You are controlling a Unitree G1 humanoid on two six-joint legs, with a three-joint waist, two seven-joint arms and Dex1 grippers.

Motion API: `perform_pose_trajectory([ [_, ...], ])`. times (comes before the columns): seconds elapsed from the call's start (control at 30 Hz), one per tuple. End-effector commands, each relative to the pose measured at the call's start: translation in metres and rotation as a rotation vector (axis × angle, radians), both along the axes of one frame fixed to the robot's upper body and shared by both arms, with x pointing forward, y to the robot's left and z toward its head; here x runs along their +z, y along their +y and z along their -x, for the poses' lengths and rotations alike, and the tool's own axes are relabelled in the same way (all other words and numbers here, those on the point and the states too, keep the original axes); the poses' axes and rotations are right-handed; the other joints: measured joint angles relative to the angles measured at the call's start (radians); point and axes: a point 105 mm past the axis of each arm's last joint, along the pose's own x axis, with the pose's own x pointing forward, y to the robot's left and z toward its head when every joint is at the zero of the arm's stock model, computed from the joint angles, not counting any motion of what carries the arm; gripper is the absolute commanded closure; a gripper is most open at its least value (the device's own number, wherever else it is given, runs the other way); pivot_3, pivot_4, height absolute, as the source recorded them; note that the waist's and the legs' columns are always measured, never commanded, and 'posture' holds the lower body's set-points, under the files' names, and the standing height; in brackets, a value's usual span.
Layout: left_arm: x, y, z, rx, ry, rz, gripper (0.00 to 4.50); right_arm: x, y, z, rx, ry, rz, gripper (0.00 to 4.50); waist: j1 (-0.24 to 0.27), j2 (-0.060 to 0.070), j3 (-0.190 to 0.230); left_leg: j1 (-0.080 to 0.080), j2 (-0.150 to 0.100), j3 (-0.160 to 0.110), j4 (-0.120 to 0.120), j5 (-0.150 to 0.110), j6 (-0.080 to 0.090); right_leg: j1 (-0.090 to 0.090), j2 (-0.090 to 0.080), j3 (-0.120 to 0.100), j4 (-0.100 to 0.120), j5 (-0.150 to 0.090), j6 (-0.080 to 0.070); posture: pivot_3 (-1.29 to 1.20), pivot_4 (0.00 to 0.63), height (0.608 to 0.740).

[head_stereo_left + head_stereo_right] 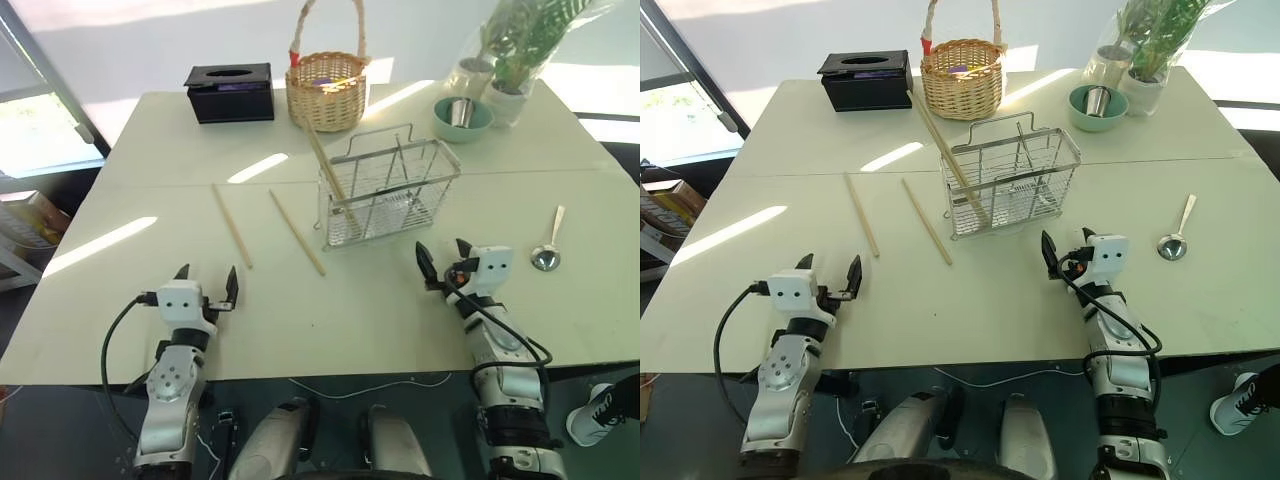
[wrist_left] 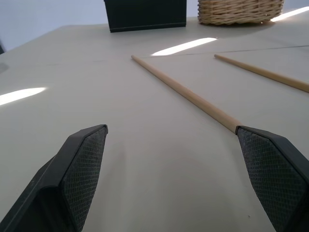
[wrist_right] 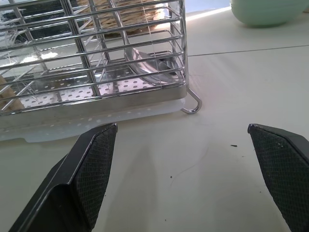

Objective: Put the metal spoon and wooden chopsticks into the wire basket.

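From head height we look forward and down over the pale rectangular table (image 1: 330, 300). Our wrist cameras skim low along it. All four views share it.

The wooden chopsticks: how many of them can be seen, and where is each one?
3. Two lie flat on the table, one left of the other. The third stands slanted inside the wire basket.
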Motion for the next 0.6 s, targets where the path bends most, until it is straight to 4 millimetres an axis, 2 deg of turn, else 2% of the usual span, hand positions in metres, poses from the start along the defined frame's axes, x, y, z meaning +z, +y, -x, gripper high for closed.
perform_pose_trajectory([
  [0.03, 0.007, 0.0031, 0.0003, 0.008, -0.031, -0.01, 0.02, -0.0003, -0.0062, 0.0017, -0.022, 0.0, 0.002, 0.0, 0.0, 0.0, 0.0, 0.0, 0.0, 0.0, 0.0, 0.0, 0.0, 0.0, 0.0, 0.0, 0.0, 0.0, 0.0, 0.0, 0.15, 0.74],
  [0.6, 0.0082, 0.0022, 0.0013, -0.002, -0.039, -0.002, 0.02, -0.0002, -0.0071, 0.0031, -0.025, 0.0, 0.009, 0.0, 0.001, -0.001, -0.001, 0.001, 0.0, 0.0, 0.0, 0.0, 0.0, 0.001, 0.0, 0.0, 0.0, 0.0, 0.0, 0.0, 0.15, 0.74],
])
